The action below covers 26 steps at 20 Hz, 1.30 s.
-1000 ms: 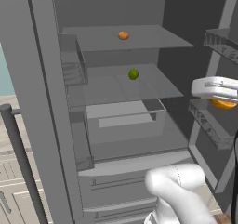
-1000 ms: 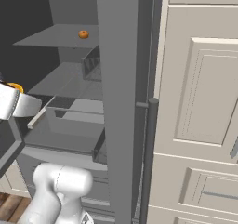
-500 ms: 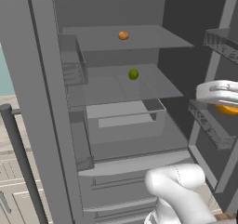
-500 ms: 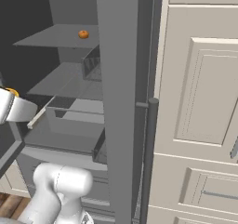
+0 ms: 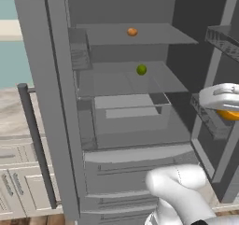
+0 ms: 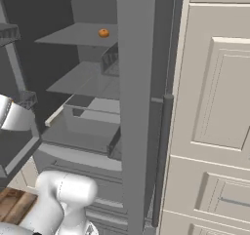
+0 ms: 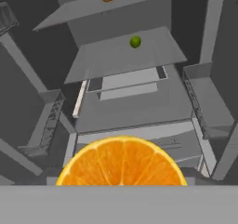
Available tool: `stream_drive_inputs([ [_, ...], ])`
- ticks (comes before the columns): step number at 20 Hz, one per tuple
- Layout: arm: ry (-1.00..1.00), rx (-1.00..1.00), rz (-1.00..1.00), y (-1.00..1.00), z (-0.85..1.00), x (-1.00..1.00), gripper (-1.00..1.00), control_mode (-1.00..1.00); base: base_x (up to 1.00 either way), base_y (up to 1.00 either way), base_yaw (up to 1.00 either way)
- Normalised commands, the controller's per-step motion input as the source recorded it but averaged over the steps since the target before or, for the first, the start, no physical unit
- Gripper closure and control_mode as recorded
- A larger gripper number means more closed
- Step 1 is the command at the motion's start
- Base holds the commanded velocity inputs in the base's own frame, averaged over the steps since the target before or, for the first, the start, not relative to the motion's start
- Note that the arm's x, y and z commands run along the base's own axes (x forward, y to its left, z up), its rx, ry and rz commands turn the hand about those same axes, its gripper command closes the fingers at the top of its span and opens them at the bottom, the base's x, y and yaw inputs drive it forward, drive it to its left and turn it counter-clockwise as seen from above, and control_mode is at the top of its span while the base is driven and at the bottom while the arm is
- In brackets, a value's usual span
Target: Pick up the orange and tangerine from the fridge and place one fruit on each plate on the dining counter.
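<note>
- Since the earlier pictures the hand with the orange [image 5: 229, 115] has gone lower and further to the right in the left base view, and the whole picture has shifted a little as well, so the base has moved too.
- The fridge [image 5: 122, 126] stands open; its grey shelves, a clear drawer [image 5: 130, 112] and the door bins [image 5: 210, 121] are visible.
- The tangerine [image 5: 132, 31] lies on the upper shelf, toward the back.
- A small green fruit [image 5: 141, 69] lies on the shelf below it, well apart from the tangerine.
- The gripper [image 5: 224, 102] is at the right edge of the left base view, in front of the right door bins, outside the shelves.
- The orange shows just under the white hand there; in the hand view its cut face [image 7: 122, 161] is at the bottom, between where the fingertips are.
- The fingers are spread wide around the orange and appear to grasp it; the tips themselves are hidden behind the fruit.
- In the right base view cream cabinets [image 6: 215, 112] stand just beside the fridge.
</note>
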Motion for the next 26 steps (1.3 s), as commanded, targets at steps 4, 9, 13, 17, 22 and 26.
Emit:
stream_drive_inputs([
  [4, 0.0, 0.0, 0.0, 0.0, 0.0, 0.0, 1.0, 1.0, -0.81, 0.0, 0.37],
  [9, 0.0, 0.0, 0.0, 0.0, 0.0, 0.0, 1.0, 1.0, -0.98, 0.0, 0.46],
  [13, 0.0, 0.0, 0.0, 0.0, 0.0, 0.0, 1.0, 1.0, -0.91, 0.02, 0.49],
  [17, 0.0, 0.0, 0.0, 0.0, 0.0, 0.0, 1.0, 1.0, -0.83, 0.06, 0.54],
  [22, 0.0, 0.0, 0.0, 0.0, 0.0, 0.0, 1.0, 1.0, -0.77, 0.08, 0.58],
  [26, 0.0, 0.0, 0.0, 0.0, 0.0, 0.0, 1.0, 1.0, -0.81, 0.15, 0.55],
])
